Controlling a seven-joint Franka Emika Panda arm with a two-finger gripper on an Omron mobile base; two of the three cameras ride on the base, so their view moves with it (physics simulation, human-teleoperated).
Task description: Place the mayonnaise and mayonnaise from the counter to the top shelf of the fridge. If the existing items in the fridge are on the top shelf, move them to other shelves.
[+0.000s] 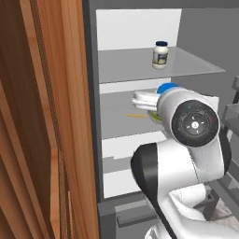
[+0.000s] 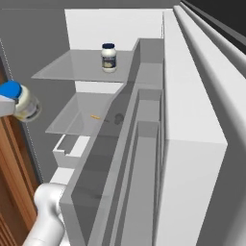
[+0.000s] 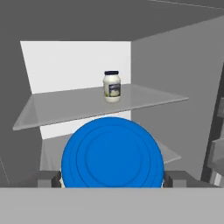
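One mayonnaise jar [image 1: 160,55] [image 2: 109,57] [image 3: 112,86] stands upright on the fridge's top shelf [image 1: 126,65] [image 2: 72,65] [image 3: 65,107], toward its front right. My gripper [image 3: 113,179] is shut on the second mayonnaise jar [image 2: 21,102]. Its blue lid [image 3: 113,153] [image 1: 168,87] faces the hand camera. I hold this jar in front of the open fridge [image 1: 91,93], below the top shelf's level. A thin orange-yellow sliver [image 1: 137,115] [image 2: 95,116] lies on the second shelf [image 1: 114,121] [image 2: 79,122], with a small dark round object [image 2: 118,118] beside it.
A brown wooden cabinet side [image 1: 42,121] stands close on the left of the fridge opening. The open fridge door with its grey bins [image 2: 144,144] [image 1: 231,116] reaches along the right. White drawer fronts [image 1: 116,182] sit below the shelves.
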